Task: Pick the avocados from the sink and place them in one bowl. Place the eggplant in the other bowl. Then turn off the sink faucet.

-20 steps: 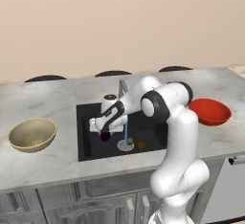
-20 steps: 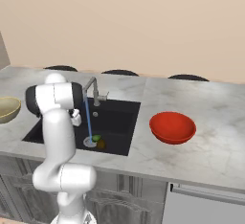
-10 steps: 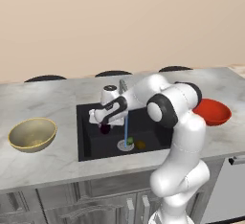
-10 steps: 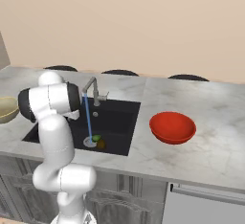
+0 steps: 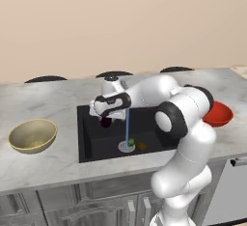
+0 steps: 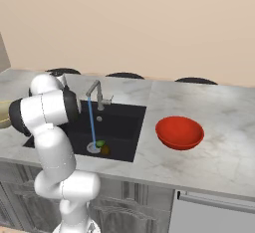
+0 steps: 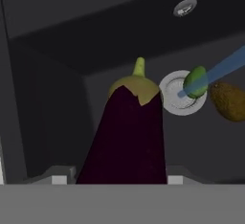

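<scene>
eggplant held over the black sink

i have the dark purple eggplant (image 7: 127, 137) clamped in my two-finger gripper (image 5: 105, 120), jaws closed on its sides; in the hand view it rises straight up from between the tips, its pale green cap and stem pointing away from the hand. from the left base view the same eggplant hangs just under the hand, lifted clear of the floor of the large black rectangular sink (image 5: 89, 143), over the basin's left half.

beyond the eggplant's cap, a little to the right of it in the hand view, i see the round silver drain (image 7: 174, 104). the small bright green avocado (image 7: 195, 81) sits on the drain's far right edge, and the thin blue water stream (image 5: 127, 126) lands right at it. just beside that, further right, lies the darker olive-brown avocado (image 7: 228, 101), on the sink floor, close to the green one; i cannot tell whether the two touch.

the grey metal faucet (image 6: 95, 92) with its angled spout stands at the back edge of the basin, water running from it.

well off to the hand's left on the grey marble counter (image 5: 53, 164) sits the round tan bowl (image 5: 32, 135) with a pale speckled inside. well away on the other side, past my arm's elbow, sits the shallow glossy red bowl (image 6: 179, 132).
</scene>
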